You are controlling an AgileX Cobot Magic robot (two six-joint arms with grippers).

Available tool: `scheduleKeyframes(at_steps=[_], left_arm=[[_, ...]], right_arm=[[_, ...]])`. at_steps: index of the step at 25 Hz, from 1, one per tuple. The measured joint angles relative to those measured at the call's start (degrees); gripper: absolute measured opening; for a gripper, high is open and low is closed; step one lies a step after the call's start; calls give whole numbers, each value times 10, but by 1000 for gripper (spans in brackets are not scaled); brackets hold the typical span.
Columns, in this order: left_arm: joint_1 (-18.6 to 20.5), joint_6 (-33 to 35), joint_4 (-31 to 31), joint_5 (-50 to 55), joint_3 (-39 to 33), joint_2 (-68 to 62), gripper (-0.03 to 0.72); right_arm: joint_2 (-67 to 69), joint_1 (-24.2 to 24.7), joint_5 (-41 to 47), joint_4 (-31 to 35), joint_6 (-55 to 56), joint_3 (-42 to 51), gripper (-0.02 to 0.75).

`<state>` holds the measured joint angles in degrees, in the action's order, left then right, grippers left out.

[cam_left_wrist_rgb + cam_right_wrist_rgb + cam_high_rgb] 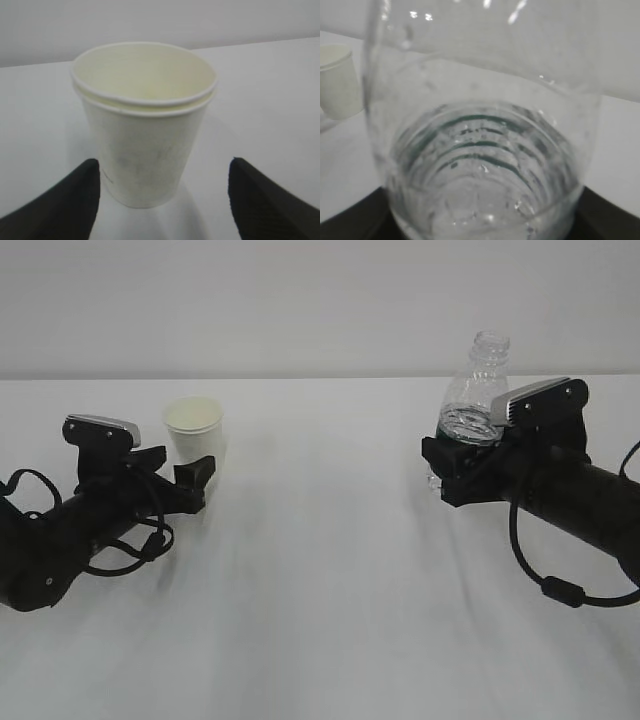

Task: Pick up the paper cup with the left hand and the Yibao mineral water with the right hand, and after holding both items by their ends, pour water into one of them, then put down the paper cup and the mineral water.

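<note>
The paper cup point(195, 428) stands upright on the white table, empty, with a cream inside; it shows close up in the left wrist view point(145, 135). My left gripper point(198, 480) is open, its fingertips on either side of the cup's lower part point(164, 162). The left finger point(75, 200) is almost against the cup and the right finger stands well apart. My right gripper point(452, 458) is shut on the lower part of the Yibao mineral water point(472, 395), a clear uncapped ribbed bottle that fills the right wrist view point(480, 165), a little water in it.
The white table point(320, 590) runs to a pale wall behind. The cup also shows far left in the right wrist view point(337, 80). The two arms lie low on the table, left and right, with a wide gap between them.
</note>
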<state>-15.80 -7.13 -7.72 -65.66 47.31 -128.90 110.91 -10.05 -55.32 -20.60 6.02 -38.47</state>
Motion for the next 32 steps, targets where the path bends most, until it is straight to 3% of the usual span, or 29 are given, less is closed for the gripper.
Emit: scheduleKeyframes(at_steps=[32], left_arm=[[20,0,-9,84,116,-50,579]], right_arm=[[0,0,0,-9,7,0,487]])
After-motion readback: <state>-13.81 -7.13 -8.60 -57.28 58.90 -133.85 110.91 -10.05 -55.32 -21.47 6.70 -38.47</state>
